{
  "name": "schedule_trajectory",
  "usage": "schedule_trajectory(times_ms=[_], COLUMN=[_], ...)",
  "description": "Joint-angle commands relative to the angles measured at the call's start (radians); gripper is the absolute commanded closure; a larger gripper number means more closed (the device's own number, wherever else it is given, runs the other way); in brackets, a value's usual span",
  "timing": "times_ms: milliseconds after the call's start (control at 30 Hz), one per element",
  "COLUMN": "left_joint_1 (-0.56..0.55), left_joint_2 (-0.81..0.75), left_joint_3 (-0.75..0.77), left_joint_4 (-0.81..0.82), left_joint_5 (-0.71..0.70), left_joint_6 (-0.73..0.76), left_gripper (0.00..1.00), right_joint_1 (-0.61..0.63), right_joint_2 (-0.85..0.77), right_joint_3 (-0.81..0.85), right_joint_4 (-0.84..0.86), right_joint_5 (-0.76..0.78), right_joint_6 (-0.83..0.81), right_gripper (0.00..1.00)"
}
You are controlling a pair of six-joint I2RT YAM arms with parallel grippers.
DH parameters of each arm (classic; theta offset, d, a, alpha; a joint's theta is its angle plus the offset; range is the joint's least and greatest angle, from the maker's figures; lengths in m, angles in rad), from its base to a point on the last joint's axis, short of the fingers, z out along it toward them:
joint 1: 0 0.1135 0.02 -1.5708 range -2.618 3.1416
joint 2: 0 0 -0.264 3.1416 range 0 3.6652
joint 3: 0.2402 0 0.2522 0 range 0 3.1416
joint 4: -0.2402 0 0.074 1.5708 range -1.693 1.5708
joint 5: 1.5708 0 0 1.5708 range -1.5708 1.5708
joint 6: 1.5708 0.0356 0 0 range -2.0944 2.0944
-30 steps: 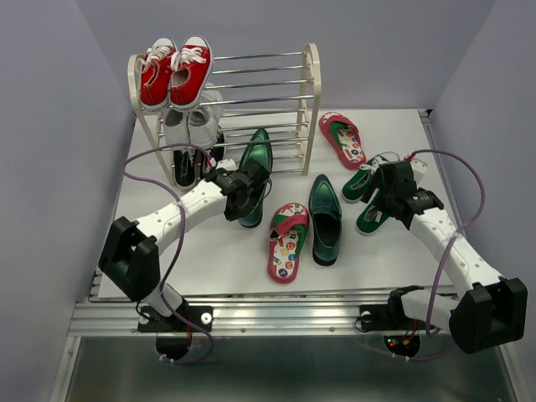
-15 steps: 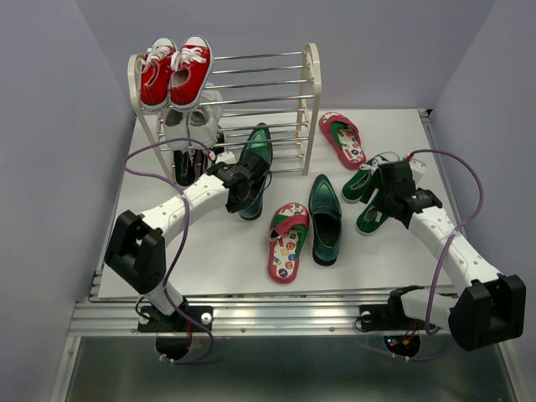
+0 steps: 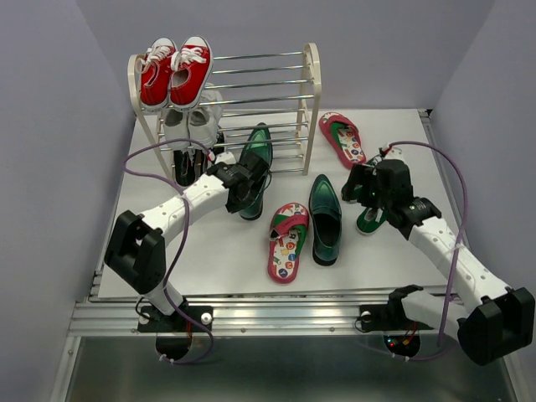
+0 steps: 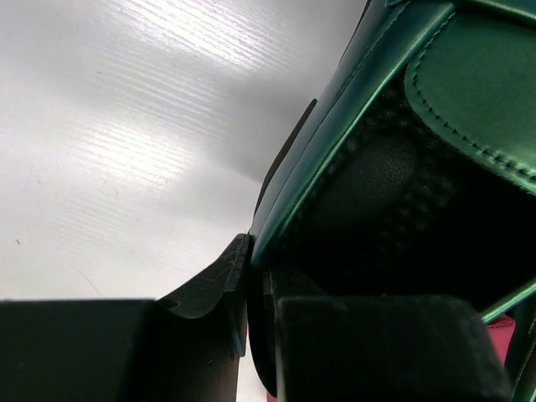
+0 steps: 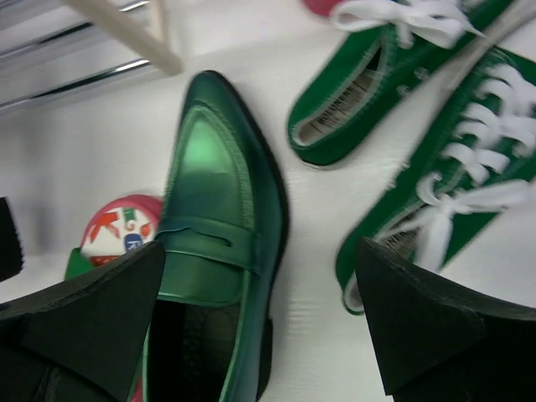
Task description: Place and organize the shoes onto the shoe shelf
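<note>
My left gripper (image 3: 244, 189) is shut on the heel wall of a dark green loafer (image 3: 254, 167), held toe-first in front of the lower tiers of the shoe shelf (image 3: 311, 84); in the left wrist view the loafer (image 4: 394, 151) fills the right half of the frame. My right gripper (image 3: 367, 186) is open above the table, between the second loafer (image 3: 324, 218) and the two green sneakers (image 3: 371, 219). The right wrist view shows that loafer (image 5: 209, 251) and the sneakers (image 5: 452, 167). One pink flip-flop (image 3: 286, 240) lies beside the loafer, the other (image 3: 342, 138) right of the shelf.
Red sneakers (image 3: 174, 71) stand on the shelf's top tier at the left, white sneakers (image 3: 191, 121) on the middle tier, black ones (image 3: 184, 167) at the bottom left. Purple walls close in on both sides of the white table (image 3: 209, 260).
My left gripper moved the loafer slightly toward the shelf. My right gripper moved left, away from the green sneakers and toward the second loafer.
</note>
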Motion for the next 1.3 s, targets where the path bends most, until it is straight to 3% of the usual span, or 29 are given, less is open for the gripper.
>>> schedule_trajectory(times_ms=[0, 233, 467, 700, 767, 800, 900, 1100, 1200, 1267], left_joint_1=[0.008, 0.008, -0.004, -0.014, -0.015, -0.014, -0.014, -0.014, -0.014, -0.014], left_joint_2=[-0.058, -0.085, -0.228, -0.343, -0.345, -0.345, -0.332, -0.311, -0.306, -0.300], left_joint_3=[-0.008, -0.051, -0.191, -0.284, -0.273, -0.272, -0.262, -0.256, -0.250, -0.241], left_joint_4=[0.072, 0.064, 0.063, 0.025, 0.009, 0.006, 0.014, 0.041, 0.057, 0.063], left_joint_5=[-0.033, -0.018, 0.061, 0.097, 0.088, 0.083, 0.088, 0.099, 0.100, 0.103], left_joint_6=[-0.049, -0.049, -0.052, -0.058, -0.058, -0.056, -0.053, -0.055, -0.060, -0.052], left_gripper=[1.00, 1.00, 1.00, 1.00, 1.00, 1.00, 1.00, 1.00, 1.00, 1.00], right_joint_1=[0.078, 0.167, 0.167, 0.177, 0.177, 0.177, 0.177, 0.177, 0.177, 0.177], right_joint_2=[0.011, 0.061, 0.112, 0.143, 0.149, 0.149, 0.178, 0.320, 0.368, 0.414], right_joint_3=[0.046, 0.050, 0.087, 0.093, 0.073, 0.044, -0.002, 0.141, 0.182, 0.196], right_joint_4=[0.185, 0.303, 0.306, 0.360, 0.422, 0.575, 0.749, 0.896, 0.997, 1.053], right_joint_5=[-0.038, -0.021, 0.031, -0.013, -0.040, -0.057, -0.126, -0.114, -0.044, -0.009], right_joint_6=[-0.072, -0.100, -0.108, -0.127, -0.178, -0.234, -0.308, -0.371, -0.355, -0.344], right_gripper=[0.00, 0.00, 0.00, 0.00, 0.00, 0.00, 0.00, 0.00, 0.05, 0.16])
